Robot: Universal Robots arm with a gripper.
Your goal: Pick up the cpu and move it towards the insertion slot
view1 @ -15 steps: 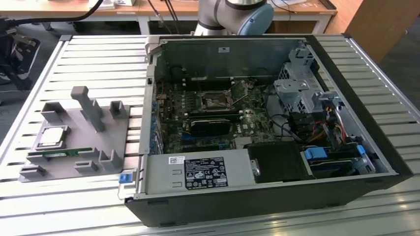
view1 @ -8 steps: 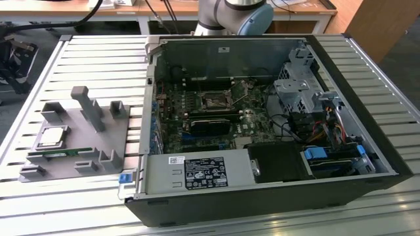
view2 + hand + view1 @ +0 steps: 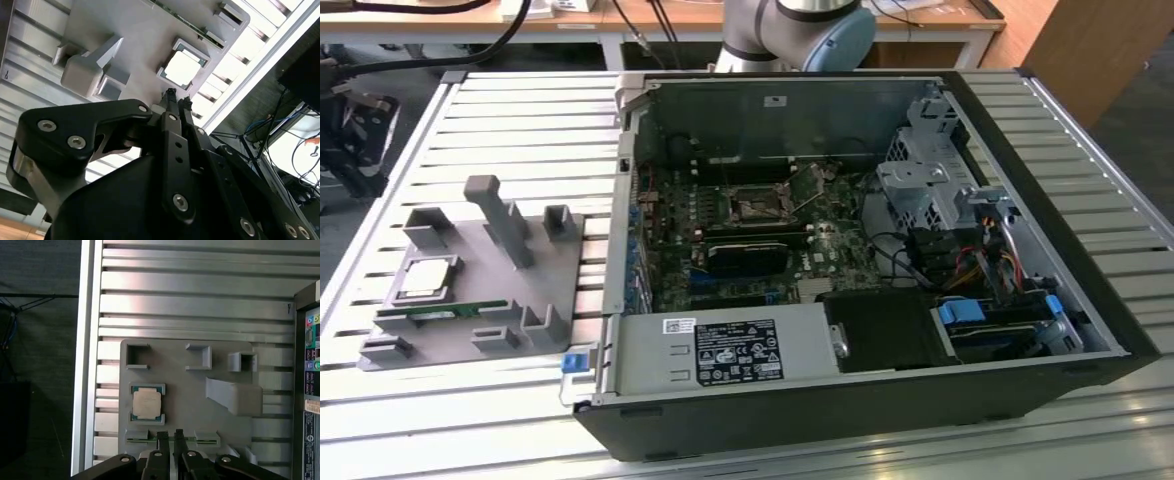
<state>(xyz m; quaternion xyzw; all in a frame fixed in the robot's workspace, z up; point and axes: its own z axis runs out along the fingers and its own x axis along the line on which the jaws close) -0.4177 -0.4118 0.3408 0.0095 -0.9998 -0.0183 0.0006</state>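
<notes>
The ribbed aluminium table (image 3: pixel 520 110) carries everything. On it sits the open black steel computer case (image 3: pixel 987 400), and the insertion slot (image 3: pixel 754 207) gleams inside, well apart from the action. In the first wrist view, the gripper (image 3: pixel 170 434) hangs over the matte grey plastic fixture (image 3: pixel 185 400), jaws drawn together and empty, near the cpu (image 3: pixel 147 404) but not touching it. The chip lies flat in its square recess, with a smooth silvery lid and a thin green rim. To my eye, a good pick means centring over it, spreading wider than the chip, coming down square and pinching opposite edges gently.
</notes>
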